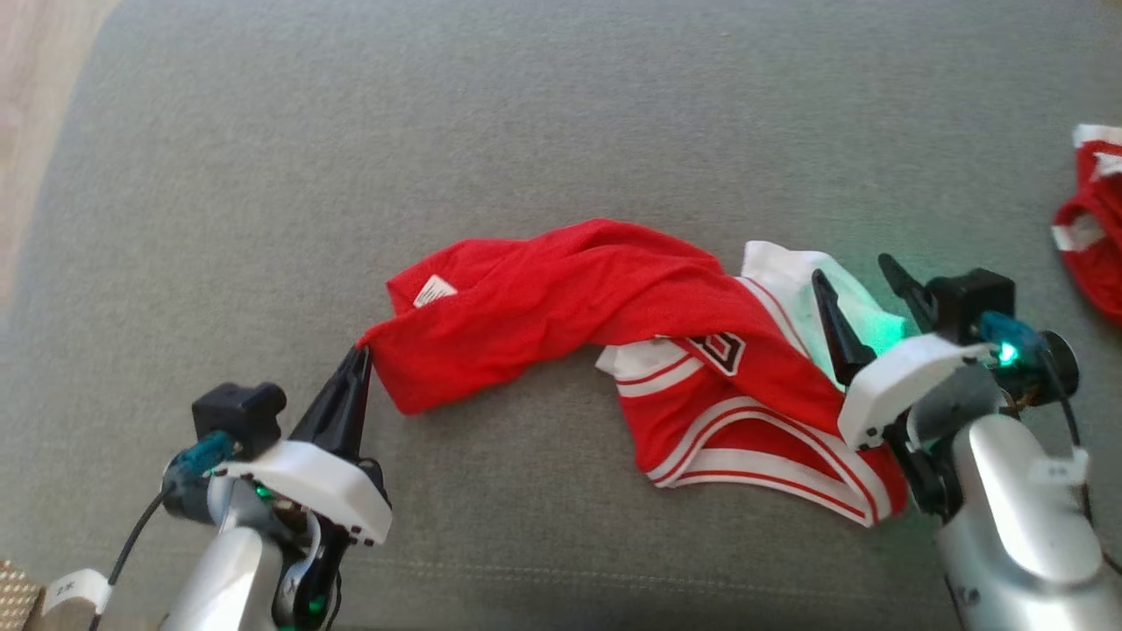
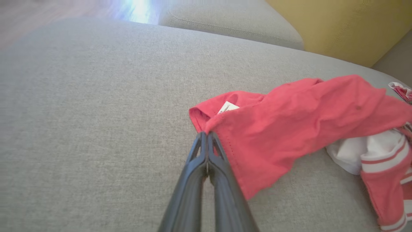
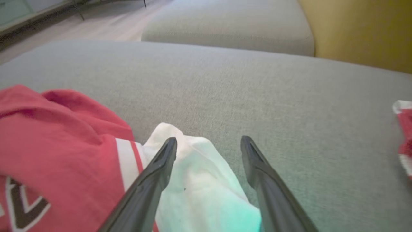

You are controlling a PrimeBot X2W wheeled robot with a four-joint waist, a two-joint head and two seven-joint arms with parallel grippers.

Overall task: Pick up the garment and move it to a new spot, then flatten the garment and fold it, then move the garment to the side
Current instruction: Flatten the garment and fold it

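Nearest the head camera are the two pale forearms, one low on each side, with the garment (image 1: 561, 289) stretched between them on the grey cushion (image 1: 263, 175). At the robot's left, the left pincer (image 1: 361, 355) is closed tight on the red corner of the cloth, just below the white label (image 1: 434, 290); the left wrist view shows its two dark fingers pressed together with the hem caught at their tips. The right pincer (image 1: 850, 268) stands wide apart and holds nothing, its fingers poised over the white panel (image 3: 193, 180) at the other end.

My reading is that one end is pinned so the other can be taken and the cloth drawn out flat.

Bunched and twisted through its middle, the garment has its long axis across the cushion, from the pinched corner on the left to the striped hem on the right. A second red-and-white piece (image 1: 1091, 228) lies well apart at the far right.
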